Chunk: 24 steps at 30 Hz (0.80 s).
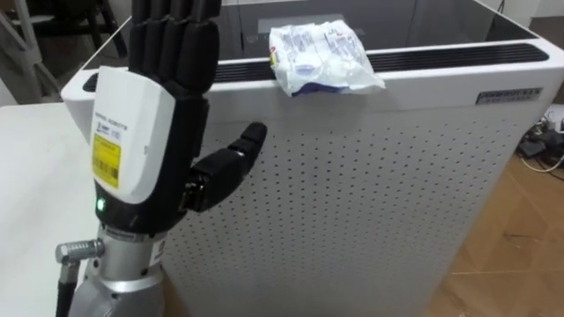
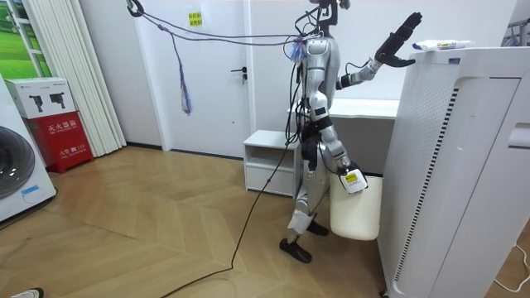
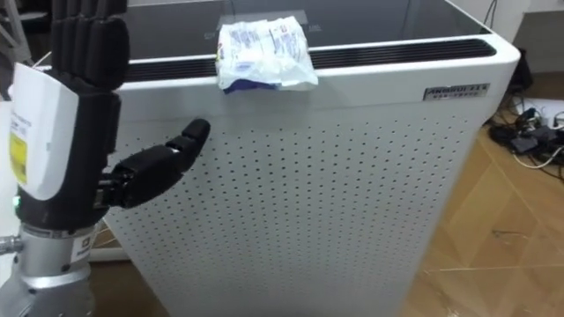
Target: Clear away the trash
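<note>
Left eye view: left hand (image 1: 145,150) raised at left, fingers straight and together, thumb splayed right toward white air purifier (image 1: 370,176), holding nothing. Crumpled white plastic wrapper (image 1: 324,57) lies right of the fingers on purifier's top front edge, long axis along edge, slightly overhanging. Left hand clearly nearer. Right hand (image 2: 354,180) hangs low at robot's side.

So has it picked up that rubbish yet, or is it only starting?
Nothing looks done yet. The crumpled white and blue plastic wrapper lies on the top edge of the white perforated cabinet. The left hand is raised open beside it, short of the wrapper. The right hand hangs low. Reaching and grasping remain.
</note>
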### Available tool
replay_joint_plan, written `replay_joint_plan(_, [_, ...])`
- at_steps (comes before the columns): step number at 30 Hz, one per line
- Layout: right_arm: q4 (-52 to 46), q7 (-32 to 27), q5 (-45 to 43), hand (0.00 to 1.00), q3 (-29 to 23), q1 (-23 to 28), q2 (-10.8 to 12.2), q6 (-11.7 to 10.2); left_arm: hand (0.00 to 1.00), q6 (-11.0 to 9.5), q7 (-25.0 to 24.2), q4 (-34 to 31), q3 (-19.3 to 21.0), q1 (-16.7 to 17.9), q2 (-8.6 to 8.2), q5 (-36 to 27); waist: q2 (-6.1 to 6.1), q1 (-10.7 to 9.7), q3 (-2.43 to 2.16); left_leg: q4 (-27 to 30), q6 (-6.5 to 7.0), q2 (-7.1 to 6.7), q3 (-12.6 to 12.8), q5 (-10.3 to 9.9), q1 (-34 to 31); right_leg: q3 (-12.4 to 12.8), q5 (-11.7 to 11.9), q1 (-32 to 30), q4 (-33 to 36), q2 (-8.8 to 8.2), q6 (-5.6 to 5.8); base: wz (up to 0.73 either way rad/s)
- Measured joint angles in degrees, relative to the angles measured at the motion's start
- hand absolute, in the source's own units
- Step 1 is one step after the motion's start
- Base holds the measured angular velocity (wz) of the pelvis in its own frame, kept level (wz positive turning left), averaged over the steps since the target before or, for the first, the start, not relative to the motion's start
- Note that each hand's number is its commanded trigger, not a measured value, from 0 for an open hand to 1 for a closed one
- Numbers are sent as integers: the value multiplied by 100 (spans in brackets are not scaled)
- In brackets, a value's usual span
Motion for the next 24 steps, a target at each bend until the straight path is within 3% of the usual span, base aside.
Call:
replay_joint_plan(10, [-79,69,-359,100,101,5,-23,-4,0,7,-291,1,-449,94,46,6,19,-197,-31,-73,-25,24,45,9,67,69,31,63,-78,36,-13,-2])
replay_joint_plan(24, [-127,137,-672,100,95,4,-25,-8,0,46,-666,2,-479,90,153,11,72,-391,-61,-185,-52,82,175,27,176,197,59,71,-94,73,-45,-6])
